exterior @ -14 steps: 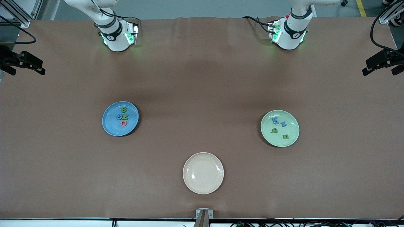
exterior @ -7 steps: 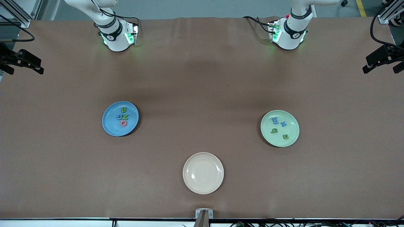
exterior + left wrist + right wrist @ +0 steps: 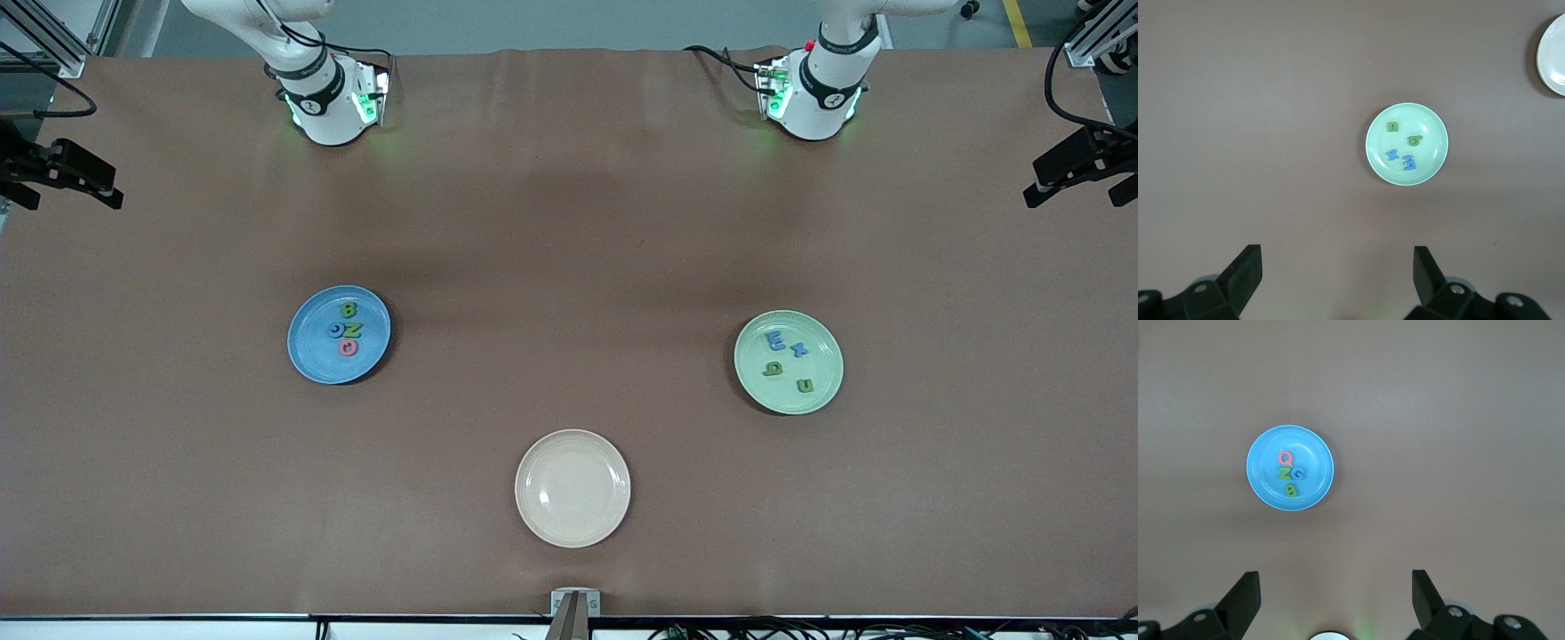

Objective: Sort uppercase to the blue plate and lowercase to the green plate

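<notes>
Front view shows me uppercase [image 3: 346, 329] on the blue plate [image 3: 311, 356] and lowercase [image 3: 787, 360] on the green plate [image 3: 822, 387], the cream plate [image 3: 573, 488] at six o'clock between them. Left gripper [image 3: 1335, 283] and right gripper [image 3: 1335, 603] wait high over the table, fingers apart.

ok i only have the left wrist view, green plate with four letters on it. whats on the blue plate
observer: the blue plate holds four capitals: green B, green Z, blue G, red Q.
operator: anything on the cream plate, i just see its edge
observer: no, the cream plate has nothing on it.
operator: my left gripper is up high, jaws open and empty. what about the right
observer: the right gripper hangs high above the table at the right arm's end, jaws open and empty, with the blue plate in its camera.
</notes>
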`<state>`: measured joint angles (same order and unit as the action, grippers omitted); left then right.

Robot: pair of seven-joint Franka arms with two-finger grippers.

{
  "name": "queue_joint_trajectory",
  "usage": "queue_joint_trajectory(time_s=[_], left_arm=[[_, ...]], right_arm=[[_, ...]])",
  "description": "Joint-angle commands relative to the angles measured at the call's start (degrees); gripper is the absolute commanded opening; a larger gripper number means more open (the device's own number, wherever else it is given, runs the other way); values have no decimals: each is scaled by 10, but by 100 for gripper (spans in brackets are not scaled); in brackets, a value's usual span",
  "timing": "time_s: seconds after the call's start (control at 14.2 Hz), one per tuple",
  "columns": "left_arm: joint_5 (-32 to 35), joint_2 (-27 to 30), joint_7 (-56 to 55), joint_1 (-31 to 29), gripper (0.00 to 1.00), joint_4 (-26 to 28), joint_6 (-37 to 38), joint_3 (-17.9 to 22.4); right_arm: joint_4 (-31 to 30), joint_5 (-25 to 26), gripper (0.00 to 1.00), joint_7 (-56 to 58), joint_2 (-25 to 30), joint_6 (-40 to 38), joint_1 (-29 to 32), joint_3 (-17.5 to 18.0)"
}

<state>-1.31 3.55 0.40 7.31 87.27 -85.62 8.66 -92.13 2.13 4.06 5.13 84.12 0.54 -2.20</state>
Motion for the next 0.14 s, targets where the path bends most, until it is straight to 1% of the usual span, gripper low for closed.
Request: queue_joint_trajectory(time_s=[0.0, 0.07], left_arm=[[7, 0, -6, 0, 100, -4, -2, -1], [6, -1, -5, -1, 100, -4, -2, -1]], right_arm=[[-6, -20, 100, 8, 8, -3, 10, 3], [-6, -20, 100, 8, 8, -3, 10, 3]])
